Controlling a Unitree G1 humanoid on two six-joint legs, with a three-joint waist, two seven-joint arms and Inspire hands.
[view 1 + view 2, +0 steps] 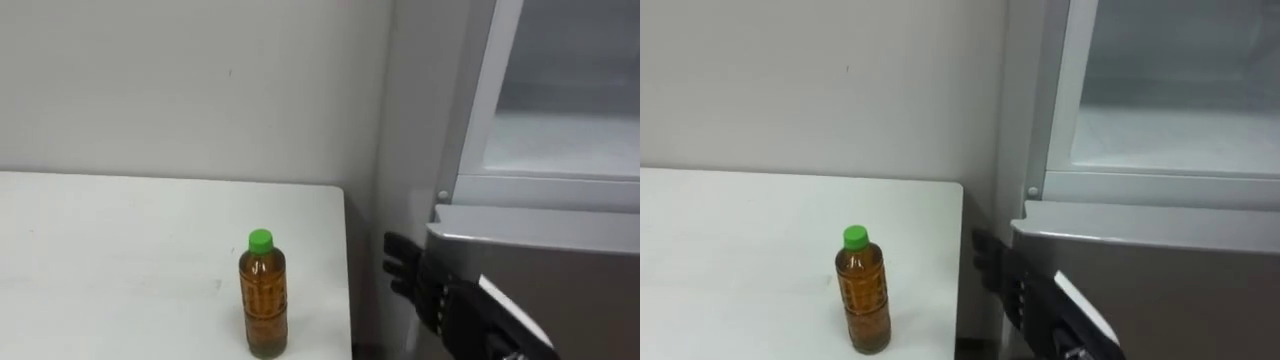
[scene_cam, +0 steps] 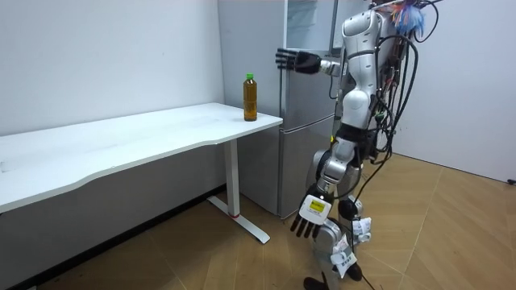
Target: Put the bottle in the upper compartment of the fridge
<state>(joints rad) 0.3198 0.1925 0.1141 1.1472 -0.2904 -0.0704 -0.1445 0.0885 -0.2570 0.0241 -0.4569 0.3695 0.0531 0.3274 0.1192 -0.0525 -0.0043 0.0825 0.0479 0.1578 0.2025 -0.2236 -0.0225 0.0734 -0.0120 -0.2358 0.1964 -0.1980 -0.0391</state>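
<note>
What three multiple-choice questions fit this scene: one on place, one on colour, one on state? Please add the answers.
1. Where is the bottle? A) on the white table, near its edge by the fridge; B) inside the fridge; C) on the floor.
2. Its cap is: A) red; B) white; C) green.
3. The right hand is: A) shut on the bottle; B) open, holding nothing; C) flat on the table.
Answers: 1A, it stands upright on the tabletop; 2C, the cap is bright green; 3B, its straight fingers are apart from the bottle.
</note>
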